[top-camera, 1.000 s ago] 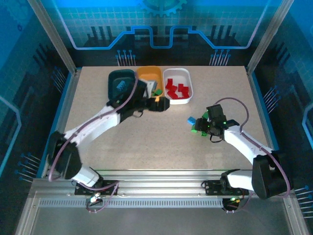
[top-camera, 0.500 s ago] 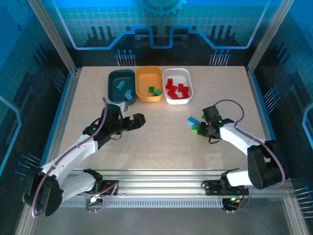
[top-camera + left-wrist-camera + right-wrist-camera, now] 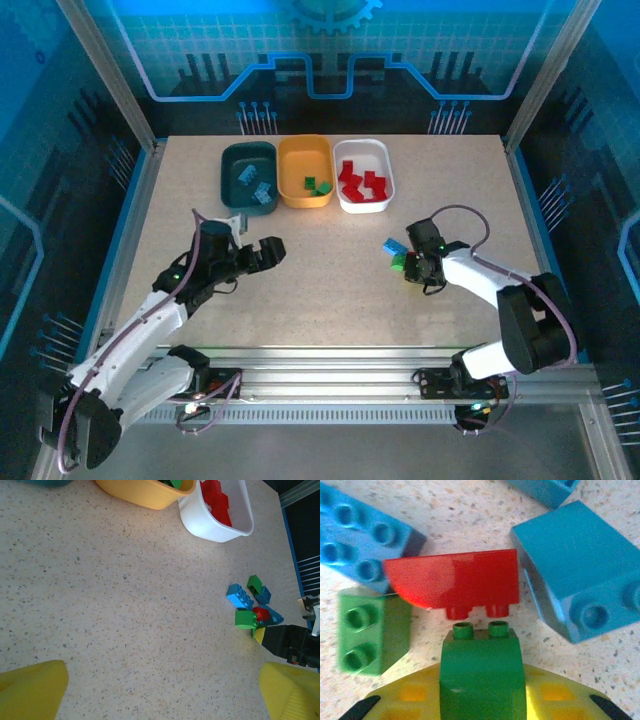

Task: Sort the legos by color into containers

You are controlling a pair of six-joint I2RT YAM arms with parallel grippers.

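Against the yellow pad [image 3: 405, 700] of the right gripper [image 3: 408, 266], a curved green lego [image 3: 482, 675] is seated; it is most likely clamped. Just beyond, a red lego [image 3: 455, 582] and blue legos [image 3: 580, 570] are clustered. The left gripper [image 3: 268, 250] is spread wide, with nothing held. Farther ahead, the teal tub [image 3: 245, 155], orange-yellow tub [image 3: 305, 155] and white tub [image 3: 365, 152] are lined up.

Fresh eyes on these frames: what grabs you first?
The knot of loose bricks right of centre, with the right gripper down in it and a green brick against its yellow fingers. Then the row at the far edge: teal tub, orange-yellow tub, white tub holding red bricks.
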